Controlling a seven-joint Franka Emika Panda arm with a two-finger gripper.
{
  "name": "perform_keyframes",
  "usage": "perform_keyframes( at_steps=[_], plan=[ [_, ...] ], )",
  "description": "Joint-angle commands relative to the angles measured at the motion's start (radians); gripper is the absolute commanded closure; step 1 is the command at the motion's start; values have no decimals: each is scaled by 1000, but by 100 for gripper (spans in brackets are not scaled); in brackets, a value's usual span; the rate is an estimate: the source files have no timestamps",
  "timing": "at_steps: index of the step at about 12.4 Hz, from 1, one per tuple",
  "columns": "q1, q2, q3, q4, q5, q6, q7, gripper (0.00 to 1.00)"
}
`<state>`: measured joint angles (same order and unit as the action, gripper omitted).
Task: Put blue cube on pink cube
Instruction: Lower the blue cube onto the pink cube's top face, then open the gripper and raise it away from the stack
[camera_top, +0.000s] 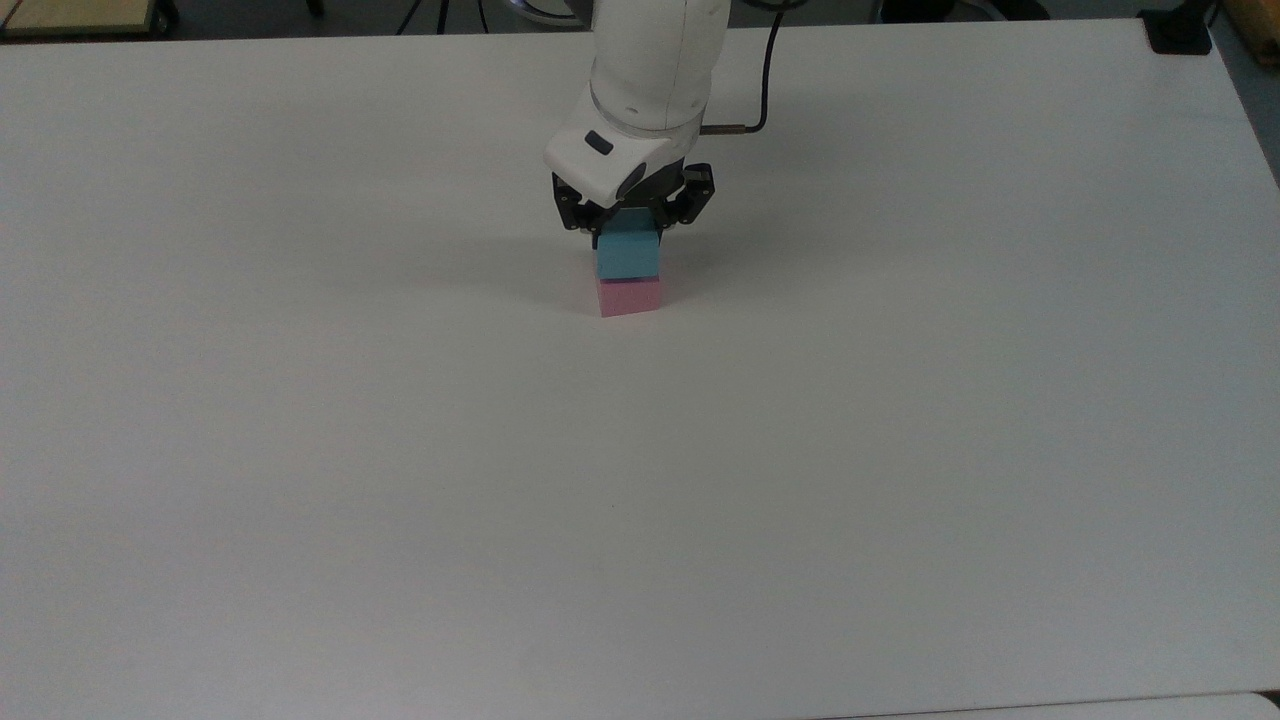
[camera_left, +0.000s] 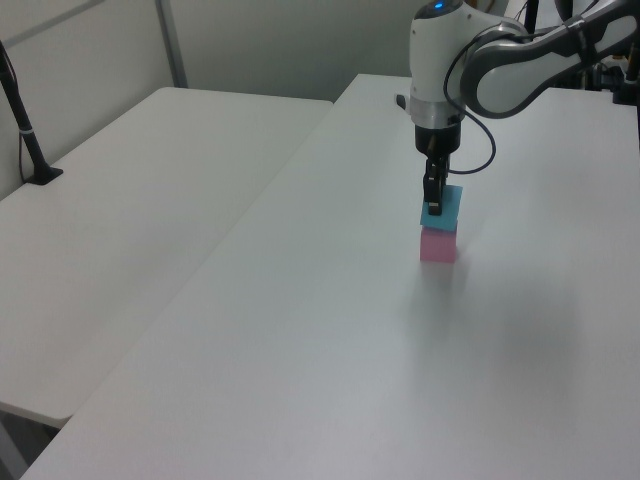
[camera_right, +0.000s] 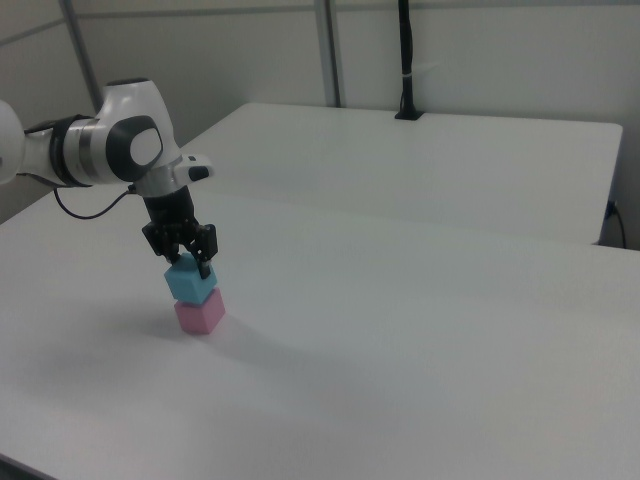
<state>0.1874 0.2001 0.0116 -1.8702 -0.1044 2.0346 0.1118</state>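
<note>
Top view: gripper (camera_top: 628, 228) closed on blue cube (camera_top: 628, 256), directly over pink cube (camera_top: 630, 297) on white table (camera_top: 400, 450); contact between cubes unclear.

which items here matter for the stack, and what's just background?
Job:
- small light-blue foam cube, held in the gripper
- small pastel-pink foam cube beneath it

Lying about:
- black pole on the second white table
- black cable behind the arm
</note>
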Motion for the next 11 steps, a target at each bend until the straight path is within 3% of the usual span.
perform_keyframes(
  at_steps=[1,2,3,4,5,8,11],
  plan=[
    [7,-2,1,-26,-34,26,43,67],
    [9,-1,1,-26,-34,25,43,67],
    [9,-1,1,-26,-34,25,43,52],
    [9,2,1,-26,-37,22,43,18],
    [7,4,1,-26,-46,22,43,0],
    [7,-1,1,-20,-46,13,57,0],
    [-8,-42,1,17,-44,-16,173,0]
  ],
)
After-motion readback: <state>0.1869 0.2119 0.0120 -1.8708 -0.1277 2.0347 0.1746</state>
